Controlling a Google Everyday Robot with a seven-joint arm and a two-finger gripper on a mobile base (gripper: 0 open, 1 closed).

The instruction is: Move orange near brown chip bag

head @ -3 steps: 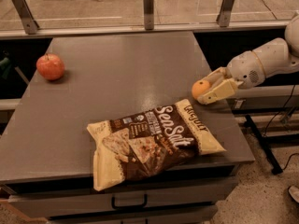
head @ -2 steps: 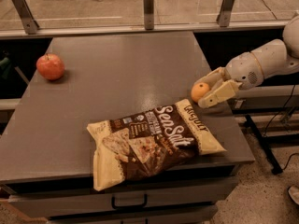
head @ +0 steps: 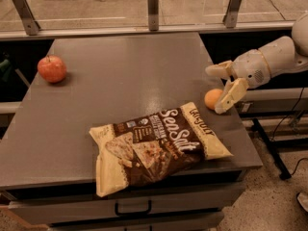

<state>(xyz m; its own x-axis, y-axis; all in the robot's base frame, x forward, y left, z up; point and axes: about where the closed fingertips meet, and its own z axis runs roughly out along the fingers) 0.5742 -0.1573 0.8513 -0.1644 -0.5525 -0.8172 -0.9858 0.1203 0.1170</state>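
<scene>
The orange (head: 211, 99) sits on the grey table (head: 120, 81) near its right edge, just beyond the top right corner of the brown chip bag (head: 155, 147). The bag lies flat at the table's front, with "Sea Salt" lettering facing up. My gripper (head: 214, 90) reaches in from the right and is open. One finger (head: 217, 70) is behind and above the orange and the other finger (head: 231, 95) is right beside it. The orange rests on the table between the spread fingers and is not clamped.
A red-orange apple (head: 52, 69) sits at the table's far left. A railing with metal posts (head: 153, 4) runs behind the table. A drawer handle (head: 133, 209) shows on the front below the bag. The table ends at the right.
The gripper was partly open around the orange just above the table's right side. Its fingers have now spread apart and the orange rests on the table by the bag's corner.
</scene>
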